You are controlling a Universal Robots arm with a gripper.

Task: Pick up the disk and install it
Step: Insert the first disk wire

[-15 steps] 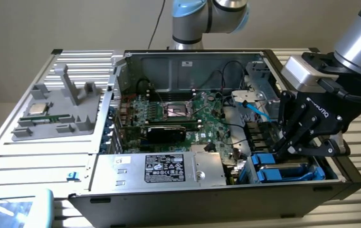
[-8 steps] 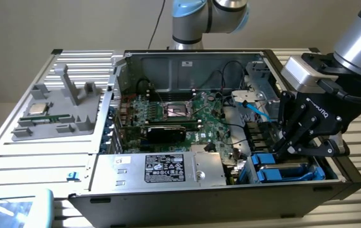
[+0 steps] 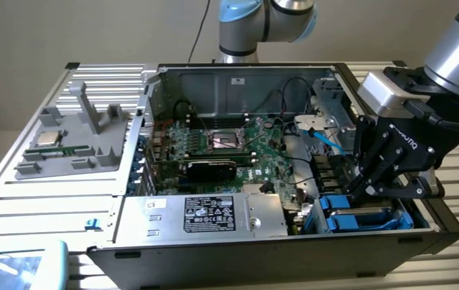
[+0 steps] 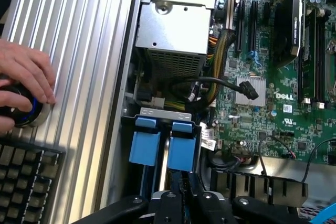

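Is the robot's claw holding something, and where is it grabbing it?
It looks like it: the gripper pinches the end of a blue disk carrier in the computer's drive bay.

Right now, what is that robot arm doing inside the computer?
The robot's claw is down in the corner of the open computer case, at the drive bay. Its fingers are nearly closed on the blue carrier of the disk, which stands in the bay beside another blue carrier. So the disk is being put in its place. Off to the side, a person's hand rests on a round controller knob by a keyboard.
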